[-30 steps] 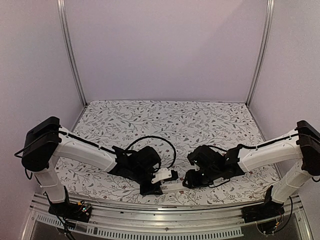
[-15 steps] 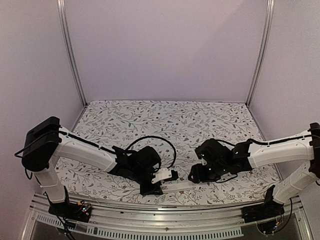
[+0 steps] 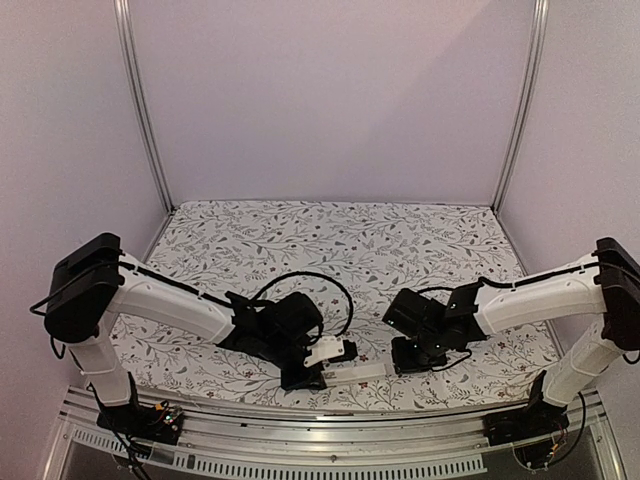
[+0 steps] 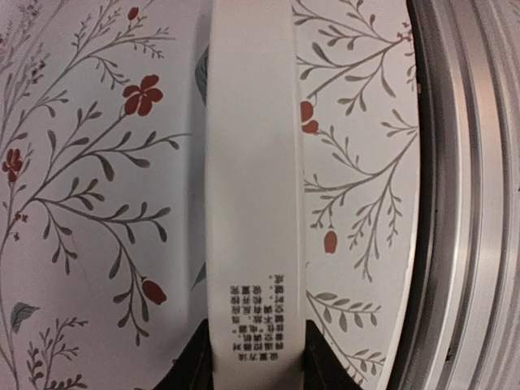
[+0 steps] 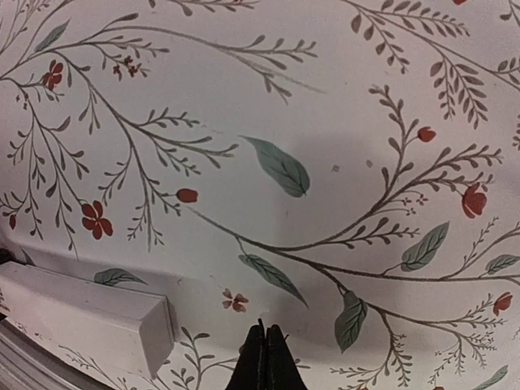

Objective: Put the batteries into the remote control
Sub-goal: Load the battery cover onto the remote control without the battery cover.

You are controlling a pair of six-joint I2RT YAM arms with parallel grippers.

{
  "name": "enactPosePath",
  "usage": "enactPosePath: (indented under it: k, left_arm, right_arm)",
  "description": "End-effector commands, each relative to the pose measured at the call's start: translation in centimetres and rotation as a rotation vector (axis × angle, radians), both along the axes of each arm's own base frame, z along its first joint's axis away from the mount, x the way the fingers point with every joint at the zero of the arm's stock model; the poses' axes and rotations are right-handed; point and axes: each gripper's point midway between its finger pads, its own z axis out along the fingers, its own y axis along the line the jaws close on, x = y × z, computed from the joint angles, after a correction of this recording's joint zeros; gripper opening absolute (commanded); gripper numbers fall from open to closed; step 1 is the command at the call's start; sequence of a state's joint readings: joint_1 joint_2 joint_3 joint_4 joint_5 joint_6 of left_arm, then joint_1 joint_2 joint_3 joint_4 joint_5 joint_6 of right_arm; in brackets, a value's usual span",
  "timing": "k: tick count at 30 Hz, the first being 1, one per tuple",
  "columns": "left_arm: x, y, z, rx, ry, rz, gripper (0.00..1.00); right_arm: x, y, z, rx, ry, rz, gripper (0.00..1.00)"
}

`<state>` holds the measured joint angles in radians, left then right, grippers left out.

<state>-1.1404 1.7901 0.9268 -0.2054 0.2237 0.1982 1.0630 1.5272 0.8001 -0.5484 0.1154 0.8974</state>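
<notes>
1. The left wrist view shows the slim white rectangular plastic remote control [image 4: 253, 162] close up. Its long plain face runs away from the camera, with small printed lines at the gripped end. The left gripper [image 4: 256, 367] is clamped on that end, a dark finger [image 4: 195, 370] against each long side.
2. The same view shows a ridged metal rail [image 4: 463, 195] running alongside the remote, with a strip of cloth between them.
3. The right wrist view shows the right gripper [image 5: 262, 361] with its fingertips pressed together on nothing, over the white floral-patterned tablecloth [image 5: 325, 122]. The remote's squared free end lies near these tips, not touching them.
4. The top view places the remote near the table's near edge, running left to right between the two grippers. The left gripper is at its left end and the right gripper just beyond its right end.
5. Whether the visible face carries the battery bay cannot be told.
</notes>
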Motion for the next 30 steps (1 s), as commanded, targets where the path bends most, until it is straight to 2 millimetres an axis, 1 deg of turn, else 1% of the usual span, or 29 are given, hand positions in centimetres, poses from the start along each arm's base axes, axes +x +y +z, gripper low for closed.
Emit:
enactPosePath:
  k: [1, 3, 4, 5, 6, 7, 10, 14, 17, 20, 21, 23, 25, 27, 28, 30]
  left_arm:
    - [0.0, -0.1, -0.5, 0.014, 0.004, -0.006, 0.21]
    - [0.0, -0.1, -0.5, 0.014, 0.002, -0.005, 0.18]
    - [0.0, -0.2, -0.4, 0.011, 0.001, -0.007, 0.18]
    - [0.0, -0.2, -0.4, 0.008, -0.002, -0.01, 0.17]
    - [0.0, -0.2, -0.4, 0.006, -0.003, -0.01, 0.17]
    - [-0.1, -0.1, -0.4, 0.003, -0.004, -0.012, 0.17]
    - [-0.1, -0.1, -0.3, -0.004, -0.008, -0.01, 0.16]
    - [-0.1, -0.1, -0.3, -0.005, -0.007, -0.01, 0.16]
    - [0.0, 0.0, -0.3, -0.001, -0.008, -0.009, 0.16]
    - [-0.1, 0.0, -0.2, 0.0, -0.007, -0.01, 0.17]
    - [-0.1, 0.0, -0.1, -0.001, -0.009, -0.012, 0.18]
    - [-0.1, 0.0, 0.0, -0.003, -0.013, -0.015, 0.22]
    - [0.0, 0.0, 0.2, -0.008, -0.017, -0.015, 0.31]
    - [0.0, 0.1, 0.5, -0.013, -0.022, -0.014, 0.45]
    - [0.0, 0.1, 0.7, -0.016, -0.026, -0.014, 0.51]
    - [-0.1, 0.4, 1.0, -0.017, -0.031, -0.016, 0.64]
  right_arm:
    - [0.1, 3.2, -0.2, 0.002, -0.006, 0.042, 0.0]
    - [-0.3, 5.7, -0.4, 0.038, 0.005, 0.086, 0.0]
    - [-0.6, 6.7, -1.0, 0.047, 0.021, 0.107, 0.0]
    - [-0.9, 7.7, -1.1, 0.069, 0.029, 0.124, 0.0]
    - [-1.1, 8.2, -1.5, 0.076, 0.042, 0.135, 0.0]
    - [-1.3, 8.2, -1.9, 0.069, 0.051, 0.137, 0.0]
    - [-1.4, 7.1, -2.5, 0.039, 0.047, 0.114, 0.0]
    - [-1.2, 6.1, -1.3, 0.031, 0.021, 0.093, 0.0]
    - [-0.7, 4.5, -1.0, 0.006, 0.003, 0.067, 0.0]
    - [-0.1, 3.1, 0.0, 0.019, -0.025, 0.057, 0.0]
    - [0.1, 2.9, 0.5, 0.028, -0.037, 0.064, 0.02]
    - [0.6, 2.2, 1.1, 0.021, -0.065, 0.083, 0.07]
    - [1.1, 1.3, 1.7, 0.016, -0.091, 0.089, 0.11]
    - [1.5, 0.6, 2.1, 0.024, -0.103, 0.098, 0.15]
    - [1.8, 0.6, 2.9, 0.04, -0.122, 0.108, 0.17]
    - [2.1, 1.1, 4.3, 0.071, -0.164, 0.159, 0.23]
